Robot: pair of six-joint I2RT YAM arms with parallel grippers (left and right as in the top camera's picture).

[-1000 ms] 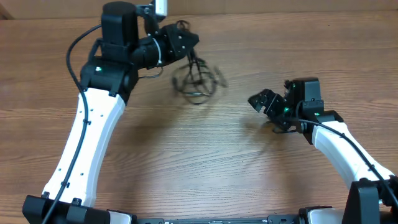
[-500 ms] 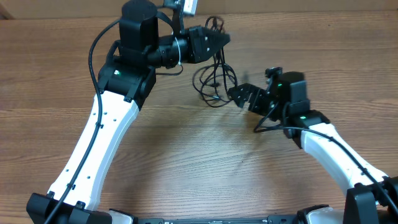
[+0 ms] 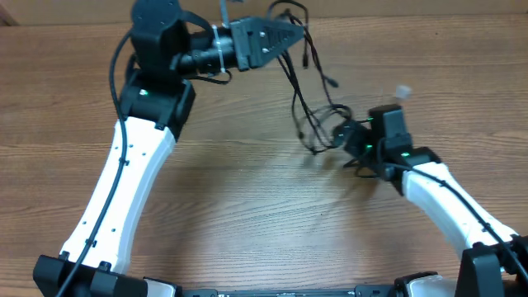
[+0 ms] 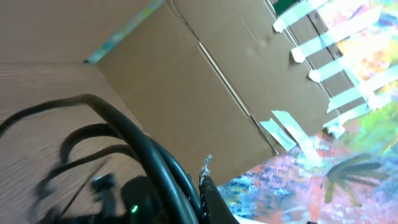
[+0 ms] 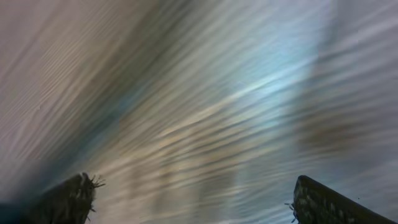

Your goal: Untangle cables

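While the left gripper [image 3: 290,35], at the top middle of the overhead frame, is pressed together on the cables [image 3: 307,99], they hang from it in loose strands down toward centre right. The right gripper [image 3: 340,136], spread wide, is just beside their lower loops.

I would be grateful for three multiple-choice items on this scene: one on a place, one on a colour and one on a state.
1. Where does the bunch of thin black cables hang from?
A. the left gripper
B. the table's near edge
C. the right arm's elbow

2. What colour is the wooden table?
A. white
B. brown
C. green

3. How do the right gripper's jaws stand?
A. shut
B. wide open
C. clamped on a box

Answers:
1. A, because the strands trail down from its raised tip.
2. B, as the overhead view shows brown woodgrain.
3. B, since its wrist view shows the fingers far apart with nothing between them.
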